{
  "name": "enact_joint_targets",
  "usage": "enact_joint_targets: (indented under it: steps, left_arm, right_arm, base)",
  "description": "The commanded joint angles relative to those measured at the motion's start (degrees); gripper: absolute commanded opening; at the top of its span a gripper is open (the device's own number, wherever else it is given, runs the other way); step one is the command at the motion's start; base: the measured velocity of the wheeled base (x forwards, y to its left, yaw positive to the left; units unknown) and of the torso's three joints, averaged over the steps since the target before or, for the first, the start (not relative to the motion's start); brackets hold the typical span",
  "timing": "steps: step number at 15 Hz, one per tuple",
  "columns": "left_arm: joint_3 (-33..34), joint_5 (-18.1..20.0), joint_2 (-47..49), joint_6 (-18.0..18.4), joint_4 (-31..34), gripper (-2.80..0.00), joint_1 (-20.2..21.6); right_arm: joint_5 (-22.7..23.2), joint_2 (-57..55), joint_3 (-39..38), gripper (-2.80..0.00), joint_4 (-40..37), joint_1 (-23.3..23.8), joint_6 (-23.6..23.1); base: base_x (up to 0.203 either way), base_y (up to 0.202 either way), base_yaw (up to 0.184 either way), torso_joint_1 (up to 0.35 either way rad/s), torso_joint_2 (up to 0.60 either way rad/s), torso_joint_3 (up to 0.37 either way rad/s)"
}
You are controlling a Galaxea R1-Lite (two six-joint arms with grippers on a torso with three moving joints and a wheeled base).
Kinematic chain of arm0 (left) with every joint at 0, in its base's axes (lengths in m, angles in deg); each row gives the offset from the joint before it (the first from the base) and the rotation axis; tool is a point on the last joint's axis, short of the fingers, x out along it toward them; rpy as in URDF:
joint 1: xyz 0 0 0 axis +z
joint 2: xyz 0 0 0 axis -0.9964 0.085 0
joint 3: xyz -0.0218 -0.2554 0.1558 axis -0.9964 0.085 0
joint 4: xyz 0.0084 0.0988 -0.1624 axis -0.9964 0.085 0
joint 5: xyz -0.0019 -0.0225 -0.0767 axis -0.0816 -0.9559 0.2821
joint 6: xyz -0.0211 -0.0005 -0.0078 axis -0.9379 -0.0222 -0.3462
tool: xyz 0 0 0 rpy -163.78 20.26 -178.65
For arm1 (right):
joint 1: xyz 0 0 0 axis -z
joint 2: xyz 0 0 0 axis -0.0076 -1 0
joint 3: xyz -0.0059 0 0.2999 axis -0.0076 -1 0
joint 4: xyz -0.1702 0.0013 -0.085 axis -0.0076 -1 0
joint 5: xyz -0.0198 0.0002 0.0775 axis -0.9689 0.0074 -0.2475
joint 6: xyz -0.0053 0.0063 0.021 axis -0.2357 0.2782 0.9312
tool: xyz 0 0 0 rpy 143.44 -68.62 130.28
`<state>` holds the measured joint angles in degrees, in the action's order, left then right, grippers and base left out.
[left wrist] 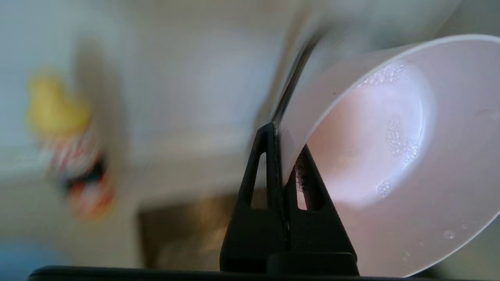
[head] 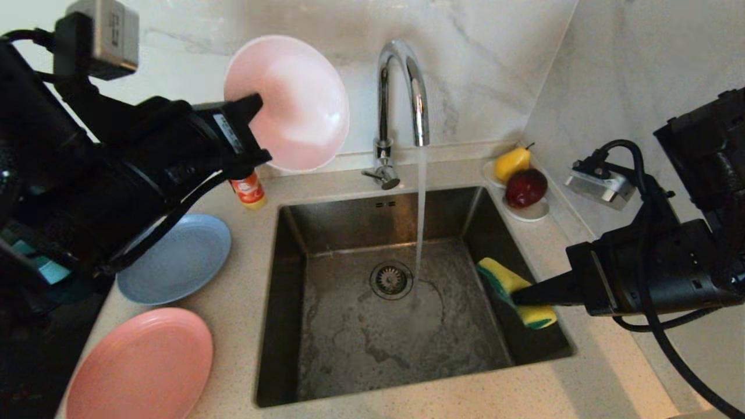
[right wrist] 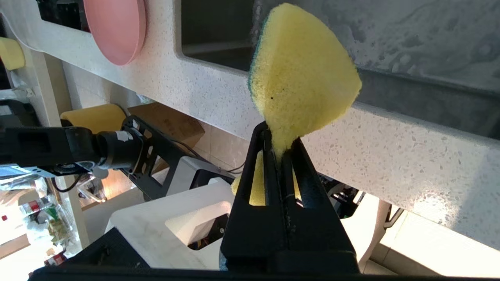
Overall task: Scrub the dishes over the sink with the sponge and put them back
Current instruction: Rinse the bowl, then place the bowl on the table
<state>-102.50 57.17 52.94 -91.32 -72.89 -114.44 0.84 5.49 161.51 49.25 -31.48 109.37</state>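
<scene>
The pale pink bowl is clamped by its rim in the left gripper, raised at ten o'clock of the sink, presumably to drain. At four o'clock, the sponge is pinched in the right gripper, kept ready for scrubbing.
</scene>
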Motion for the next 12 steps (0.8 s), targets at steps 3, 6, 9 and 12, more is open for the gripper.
enact_joint_targets:
  steps: [3, 6, 9, 12]
  left_arm:
    - [-10.3, 0.1, -3.9, -8.6, 50.2, -2.80, 8.3]
    - [-17.3, 0.6, -6.2, -15.7, 67.3, -2.80, 19.5]
    - [-19.2, 1.5, -7.3, -17.6, 76.3, -2.80, 29.0]
    - [-20.0, 3.2, -7.2, -19.8, 77.8, -2.80, 42.3]
  right_arm:
    - [0.1, 0.9, 0.0, -2.80, -0.1, 1.0, -0.1]
    - [0.1, 0.7, 0.1, -2.80, -0.1, 1.2, -0.1]
    - [0.1, -0.6, -0.1, -2.80, -0.1, 2.4, -0.2]
    - [0.2, -1.8, -1.6, -2.80, -0.1, 4.1, -0.3]
  base:
    - [0.000, 0.000, 0.000, 0.000, 0.00, 0.000]
    - [0.000, 0.000, 0.000, 0.000, 0.00, 0.000]
    - [0.000, 0.000, 0.000, 0.000, 0.00, 0.000]
    - [0.000, 0.000, 0.000, 0.000, 0.00, 0.000]
